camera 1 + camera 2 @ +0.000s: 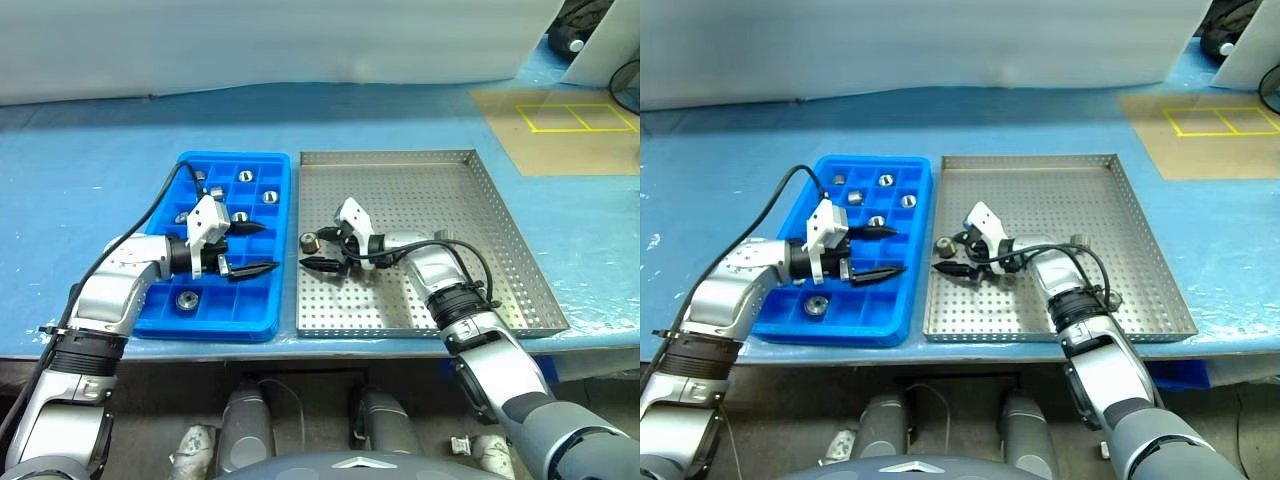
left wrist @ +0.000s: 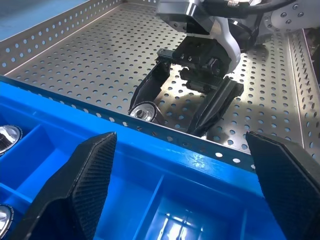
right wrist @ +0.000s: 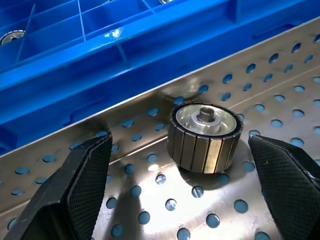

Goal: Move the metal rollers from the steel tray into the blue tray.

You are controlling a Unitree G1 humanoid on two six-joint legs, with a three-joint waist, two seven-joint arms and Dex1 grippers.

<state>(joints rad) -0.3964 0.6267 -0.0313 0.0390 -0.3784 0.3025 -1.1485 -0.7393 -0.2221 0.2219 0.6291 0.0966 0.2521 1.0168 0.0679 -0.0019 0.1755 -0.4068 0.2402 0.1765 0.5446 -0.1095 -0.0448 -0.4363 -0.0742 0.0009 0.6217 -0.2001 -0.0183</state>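
I see one of the metal rollers (image 3: 204,136) sitting upright on the steel tray (image 1: 480,215) between the right gripper's (image 1: 322,252) spread fingers (image 3: 80,185) — untouched, nearer the right-hand pad. My left gripper (image 1: 250,248) hangs open over the blue tray (image 1: 262,322), several rollers (image 1: 186,300) already in its compartments.

The right tool (image 1: 318,252) leaves the roller (image 1: 310,241) between its fingers in full view in the head views.
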